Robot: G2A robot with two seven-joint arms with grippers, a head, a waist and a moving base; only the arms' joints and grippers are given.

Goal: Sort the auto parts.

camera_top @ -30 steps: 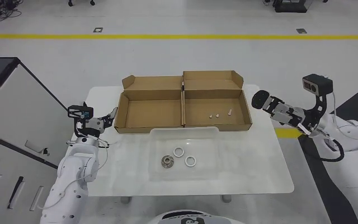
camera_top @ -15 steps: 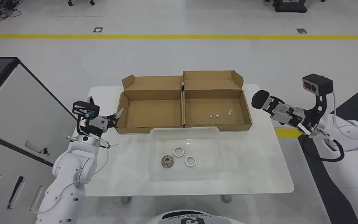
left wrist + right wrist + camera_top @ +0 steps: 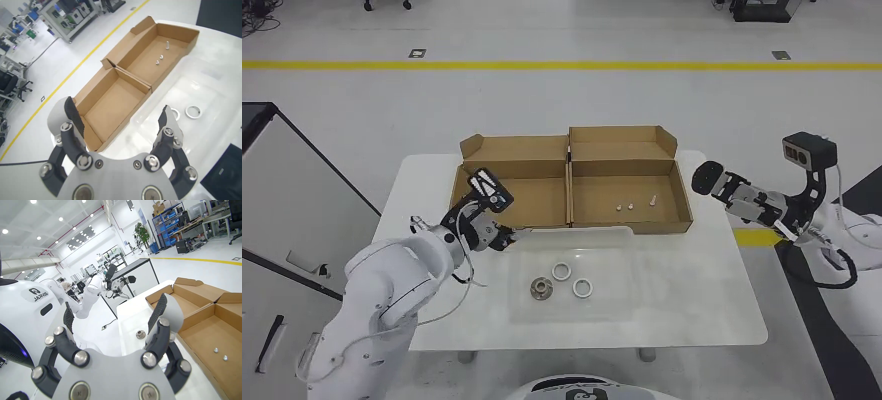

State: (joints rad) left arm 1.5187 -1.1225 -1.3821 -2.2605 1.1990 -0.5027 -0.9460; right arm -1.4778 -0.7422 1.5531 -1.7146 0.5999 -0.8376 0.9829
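Left gripper (image 3: 117,106) is spread wide, holding nothing. It hangs over the tray's (image 3: 622,233) corner, right beside the left box (image 3: 111,102). Two rings (image 3: 193,112) and a hub (image 3: 540,290) lie in the tray just ahead of its fingers. Right gripper (image 3: 115,302), also spread, hangs just beside the right box (image 3: 592,200), where three bolts (image 3: 161,56) lie near it.

The scene was bright, lit evenly from overhead; ceiling lamps (image 3: 60,219) showed as white spots in the right wrist view; the white table (image 3: 712,290) and the clear tray (image 3: 572,232) gave off soft glare; the walls of the left cardboard box (image 3: 532,200) cast only faint shade on its floor; the yellow floor line (image 3: 198,259) bowed toward the wrist view's edge.
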